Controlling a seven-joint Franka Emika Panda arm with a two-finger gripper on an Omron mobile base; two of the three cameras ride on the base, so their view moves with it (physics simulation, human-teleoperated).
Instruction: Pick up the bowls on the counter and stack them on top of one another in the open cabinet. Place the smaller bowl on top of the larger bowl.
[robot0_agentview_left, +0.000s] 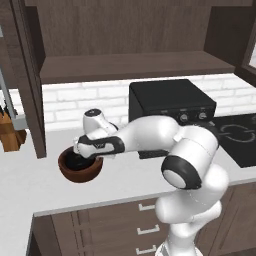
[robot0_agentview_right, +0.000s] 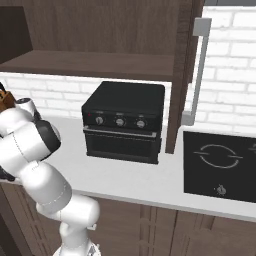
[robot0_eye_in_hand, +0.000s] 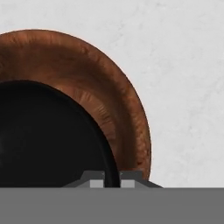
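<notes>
The cabinet (robot0_agentview_left: 130, 67) spans the top of the left base view, its door swung open at the left edge and its plain brown shelf bare. Below it the white-grey table (robot0_agentview_left: 30, 185) runs across the middle of the frame, carrying a black countertop oven (robot0_agentview_left: 170, 107) at centre right, an inset cooktop (robot0_agentview_left: 240, 135) at far right and a wooden knife block (robot0_agentview_left: 10, 132) at far left.

The white arm (robot0_agentview_left: 190, 165) rises from the lower right and reaches leftward to the middle left of the frame, where the larger bowl (robot0_agentview_left: 80, 169), reddish-brown, sits on the table. The smaller bowl (robot0_agentview_left: 79, 160), glossy black, is held inside it, so the stack appears almost made but is on the table rather than on the shelf.

The tool (robot0_agentview_left: 89, 156) hangs straight over the far right part of the bowls. In the hand view its two tips sit at the bottom centre, closed on the black bowl's rim (robot0_eye_in_hand: 114, 173), with the brown rim (robot0_eye_in_hand: 140, 131) just outside to the right.

The relation that matters: the shelf lies directly above and somewhat behind the bowls, but the coming move is to let the black bowl down into the brown one and release it. Whether the brown bowl would rise with the black one cannot be told
</notes>
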